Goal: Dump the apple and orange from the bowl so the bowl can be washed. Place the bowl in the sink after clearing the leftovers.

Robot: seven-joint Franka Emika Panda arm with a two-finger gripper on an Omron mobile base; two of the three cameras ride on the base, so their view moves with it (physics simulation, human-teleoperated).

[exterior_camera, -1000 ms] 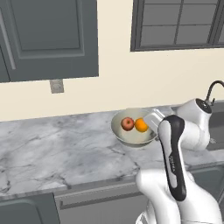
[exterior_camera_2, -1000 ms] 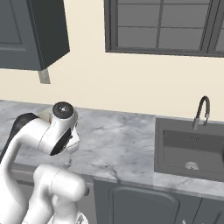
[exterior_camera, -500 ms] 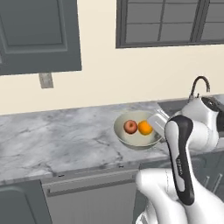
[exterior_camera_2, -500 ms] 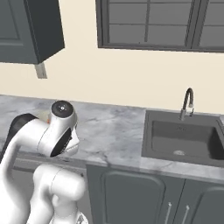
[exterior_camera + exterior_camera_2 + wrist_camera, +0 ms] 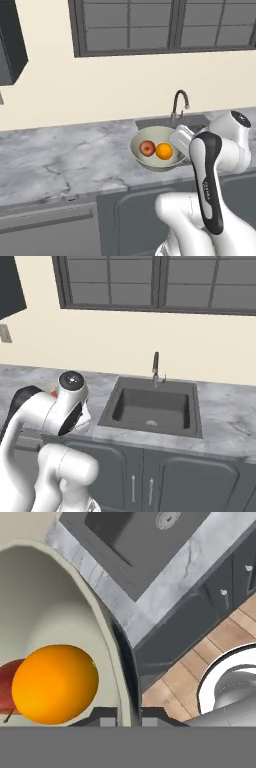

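Note:
The pale greenish-cream bowl (image 5: 150, 140) hangs level above the counter's front edge, just left of the sink (image 5: 150, 406). Inside it the red apple (image 5: 147, 148) and the orange (image 5: 164, 151) lie side by side. My gripper (image 5: 182, 136) is shut on the bowl's right rim. In the hand view the rim (image 5: 107, 642) runs down between my fingertips, the gripper (image 5: 126, 714) clamped on it. The orange (image 5: 55, 683) sits close to the rim there, with the apple (image 5: 7, 692) partly hidden behind it. The sink (image 5: 135, 537) lies beyond the bowl.
A dark faucet (image 5: 156, 368) stands at the sink's back edge, under a window. Grey marbled counter (image 5: 60, 160) stretches left of the bowl and counter (image 5: 225, 426) also lies right of the sink. Dark cabinet doors (image 5: 165, 481) and wooden floor (image 5: 175, 677) are below.
The whole scene has slid left in both base views as the base drove right, bringing the sink in front. The bowl with both fruits stays in my shut gripper.

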